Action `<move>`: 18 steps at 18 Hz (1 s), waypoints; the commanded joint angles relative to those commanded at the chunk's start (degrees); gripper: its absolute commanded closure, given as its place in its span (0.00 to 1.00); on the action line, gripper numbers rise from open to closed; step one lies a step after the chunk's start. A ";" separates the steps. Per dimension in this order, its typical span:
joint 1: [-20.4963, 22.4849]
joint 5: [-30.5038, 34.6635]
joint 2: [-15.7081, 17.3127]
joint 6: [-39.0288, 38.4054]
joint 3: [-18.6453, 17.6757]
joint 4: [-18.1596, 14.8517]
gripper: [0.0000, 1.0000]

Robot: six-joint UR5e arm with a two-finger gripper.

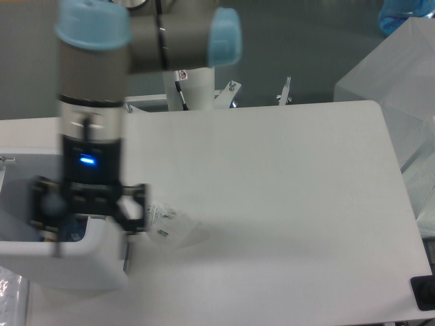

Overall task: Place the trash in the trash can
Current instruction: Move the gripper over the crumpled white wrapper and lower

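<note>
A crumpled white-and-clear wrapper (168,226), one piece of the trash, lies on the white table just right of the trash can. The trash can (64,261) is a white boxy bin at the table's left edge; only its near rim and front wall show clearly. My gripper (88,212) hangs blurred over the bin's right side, pointing down and open wide, with nothing between its fingers. Its right finger (134,207) is close to the wrapper's left edge. The arm hides much of the bin's inside.
The robot's base (190,81) stands behind the table's far edge. Clear plastic boxes (397,95) rise at the right, with a blue thing (401,17) above them. A black object (425,293) sits at the near right corner. Crinkled plastic (10,292) lies bottom left.
</note>
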 joint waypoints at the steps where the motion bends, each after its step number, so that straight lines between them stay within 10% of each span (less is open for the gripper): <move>1: 1.41 0.09 -0.09 0.09 -0.53 0.00 0.00; 7: 5.20 2.63 -0.17 3.32 -7.03 0.09 0.00; 14: 5.21 4.31 2.72 27.94 -19.50 0.00 0.00; 18: 4.68 4.30 2.73 23.67 -24.87 -0.09 0.00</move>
